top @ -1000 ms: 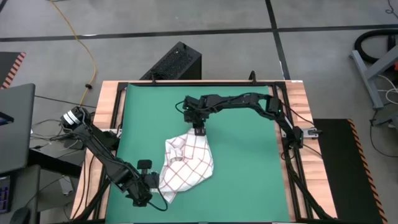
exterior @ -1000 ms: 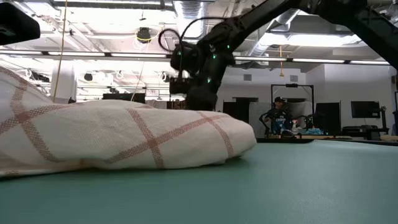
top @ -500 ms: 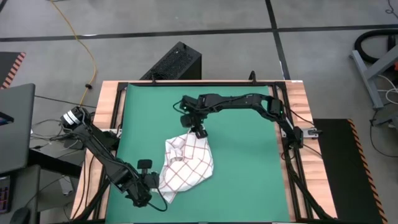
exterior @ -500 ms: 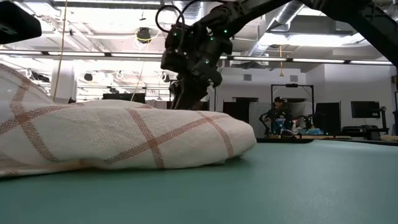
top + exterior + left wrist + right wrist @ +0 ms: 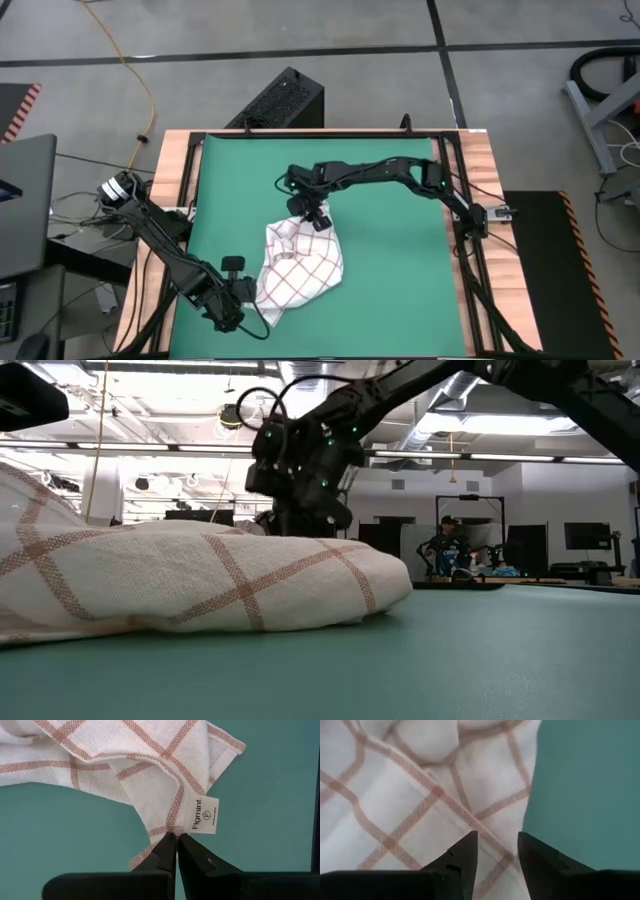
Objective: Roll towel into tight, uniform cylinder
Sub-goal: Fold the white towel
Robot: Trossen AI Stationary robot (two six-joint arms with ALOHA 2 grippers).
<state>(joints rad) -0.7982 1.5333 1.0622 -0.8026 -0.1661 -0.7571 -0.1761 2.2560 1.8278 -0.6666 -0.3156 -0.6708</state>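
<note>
Checked towel bunched on the green mat, pinned at one corner, with the second arm poised at its far edge.

The towel (image 5: pixel 298 263) lies crumpled just toward 7 o'clock of the green mat's (image 5: pixel 390 290) centre. The left gripper (image 5: pixel 176 845), at the heap's 8 o'clock end, has its jaws pinched together on the hem beside the Figmint label (image 5: pixel 205 815). The right gripper (image 5: pixel 496 845) hovers over the 12 o'clock edge, jaws slightly apart and holding nothing. To do this step well, I judge the right gripper should take that free edge close to the corner and draw it away from the left's hold, flattening the cloth before any rolling. The low view hides the fingertips behind the heap, so contact cannot be told, and folds bury the other corners.
</note>
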